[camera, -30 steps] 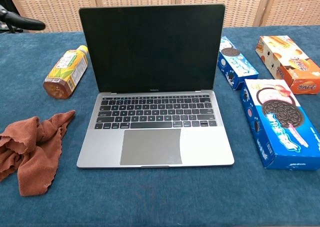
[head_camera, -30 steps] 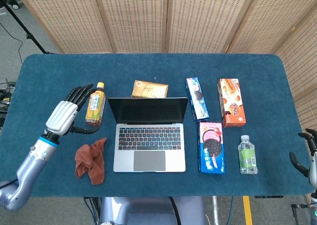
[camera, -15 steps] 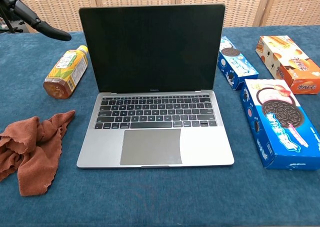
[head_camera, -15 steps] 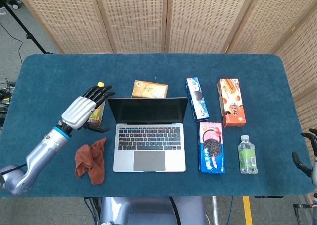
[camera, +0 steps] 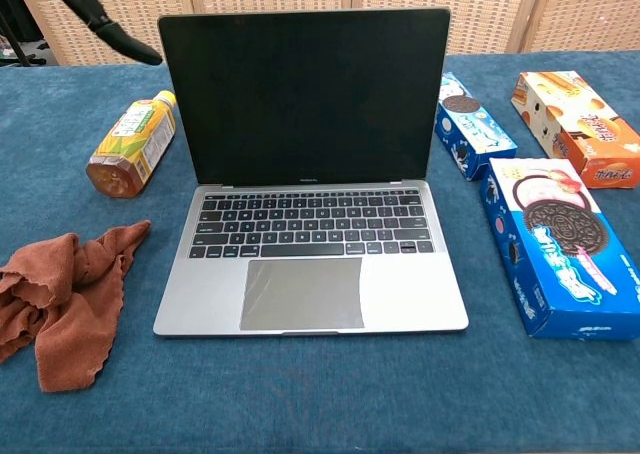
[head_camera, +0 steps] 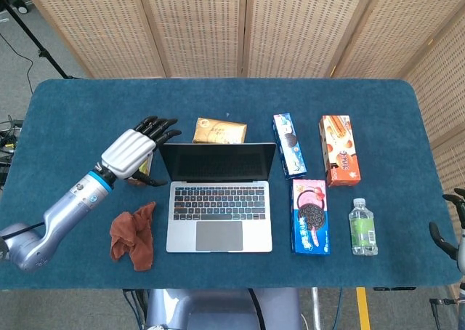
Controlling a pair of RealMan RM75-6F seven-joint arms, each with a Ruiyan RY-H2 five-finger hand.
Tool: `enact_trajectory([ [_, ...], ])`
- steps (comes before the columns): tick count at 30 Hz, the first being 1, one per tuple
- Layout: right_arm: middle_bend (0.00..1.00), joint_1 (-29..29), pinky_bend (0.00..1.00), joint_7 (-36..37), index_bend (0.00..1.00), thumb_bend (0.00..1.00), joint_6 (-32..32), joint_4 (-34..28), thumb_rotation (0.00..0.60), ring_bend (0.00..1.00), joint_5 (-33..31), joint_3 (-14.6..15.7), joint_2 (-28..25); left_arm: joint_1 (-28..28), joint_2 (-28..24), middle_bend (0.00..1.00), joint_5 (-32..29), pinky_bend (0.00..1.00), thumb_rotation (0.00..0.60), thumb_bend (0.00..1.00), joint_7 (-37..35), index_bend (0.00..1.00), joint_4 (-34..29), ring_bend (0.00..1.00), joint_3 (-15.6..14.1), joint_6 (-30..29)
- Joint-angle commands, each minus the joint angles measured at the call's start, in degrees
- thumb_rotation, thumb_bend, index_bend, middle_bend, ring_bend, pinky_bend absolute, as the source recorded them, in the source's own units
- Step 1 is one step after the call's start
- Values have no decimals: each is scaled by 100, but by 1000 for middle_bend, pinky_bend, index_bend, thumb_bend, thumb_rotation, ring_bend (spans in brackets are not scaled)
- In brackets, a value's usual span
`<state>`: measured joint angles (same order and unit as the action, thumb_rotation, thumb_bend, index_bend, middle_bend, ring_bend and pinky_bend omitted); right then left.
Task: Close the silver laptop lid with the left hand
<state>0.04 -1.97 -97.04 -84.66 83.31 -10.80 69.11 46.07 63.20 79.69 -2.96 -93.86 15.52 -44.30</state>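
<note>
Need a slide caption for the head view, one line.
Left hand, fingers spread, hovers near the top left corner of the open silver laptop on the blue table; lid not yet closed.

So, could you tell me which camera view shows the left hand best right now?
The head view: the whole left hand shows, fingers spread, beside the laptop lid. The chest view catches only a dark fingertip at its top-left corner.
</note>
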Motion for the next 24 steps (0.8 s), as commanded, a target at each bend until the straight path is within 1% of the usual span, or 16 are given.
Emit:
enact_trajectory([
  [1, 244, -6, 249, 14, 295, 289, -4, 2, 600, 367, -14, -9, -6, 129, 31, 0, -107, 0, 430, 84, 2, 140, 33, 0, 44, 108],
  [7, 243, -15, 249, 42, 293, 289, -5, 3, 600, 367, -22, -10, -16, 395, 259, 0, -304, 0, 430, 84, 45, 140, 251, 0, 22, 365],
  [14, 242, -35, 249, 99, 292, 288, -5, 14, 600, 367, -84, -39, -42, 556, 591, 0, -413, 0, 440, 85, 114, 140, 427, 0, -18, 342],
  [24, 238, -36, 245, 115, 289, 289, 5, 16, 600, 367, -96, -45, -51, 821, 915, 0, -588, 0, 440, 85, 129, 140, 544, 0, 41, 369],
])
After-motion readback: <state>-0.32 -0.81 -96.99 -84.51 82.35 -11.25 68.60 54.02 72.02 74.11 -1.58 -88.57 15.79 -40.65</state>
